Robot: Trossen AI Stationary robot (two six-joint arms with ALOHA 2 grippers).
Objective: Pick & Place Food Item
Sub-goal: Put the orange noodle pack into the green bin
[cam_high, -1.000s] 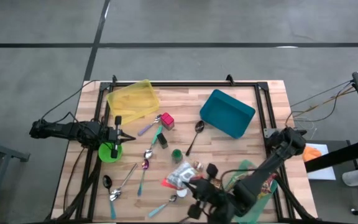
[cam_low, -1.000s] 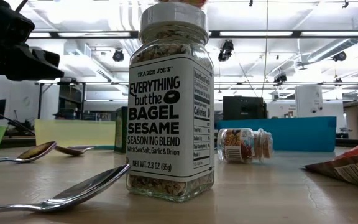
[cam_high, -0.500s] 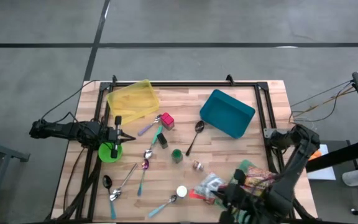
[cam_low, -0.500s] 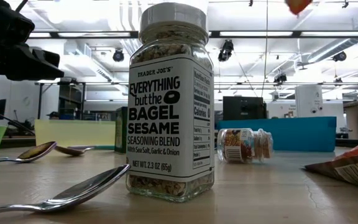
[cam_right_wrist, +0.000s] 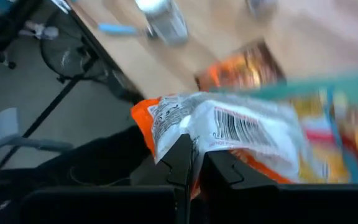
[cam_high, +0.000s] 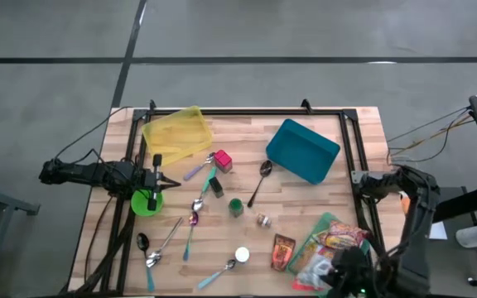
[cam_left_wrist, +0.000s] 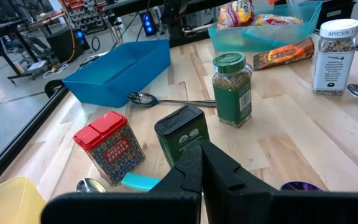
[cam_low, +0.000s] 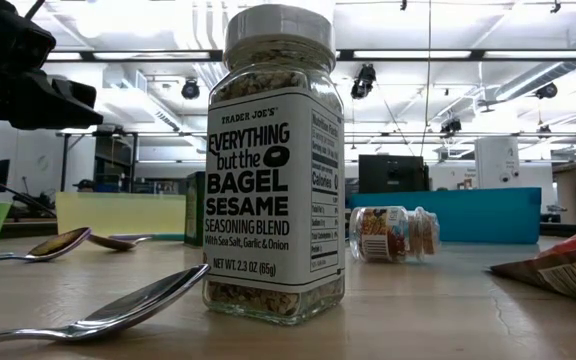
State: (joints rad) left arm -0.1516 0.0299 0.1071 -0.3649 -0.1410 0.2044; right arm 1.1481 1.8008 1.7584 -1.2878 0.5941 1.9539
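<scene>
The carry step is in hand: the right hand [cam_right_wrist: 194,163], at about five o'clock on the bench [cam_high: 338,207] in the high view, is clenched on the edge of a white and orange snack bag [cam_right_wrist: 229,134], which hangs from its fingers just over the near rim of the green tray [cam_high: 325,225]. That tray lies at the bench's five o'clock corner and already has other packets in it. A flat brown and orange packet [cam_high: 283,252] lies on the wood just beside the tray, toward its nine o'clock side.

The next move, as I judge it, calls for bringing the bag fully over the tray's middle, lowering it, and only then letting go; released now, it could land on the rim or slide off the bench edge.

The left hand [cam_left_wrist: 201,163] waits at nine o'clock, clenched on nothing, above the green bowl [cam_high: 143,204]. Ahead of it stand a red tin [cam_left_wrist: 109,146], a dark green tin [cam_left_wrist: 182,130] and a green spice jar [cam_left_wrist: 232,88].
</scene>
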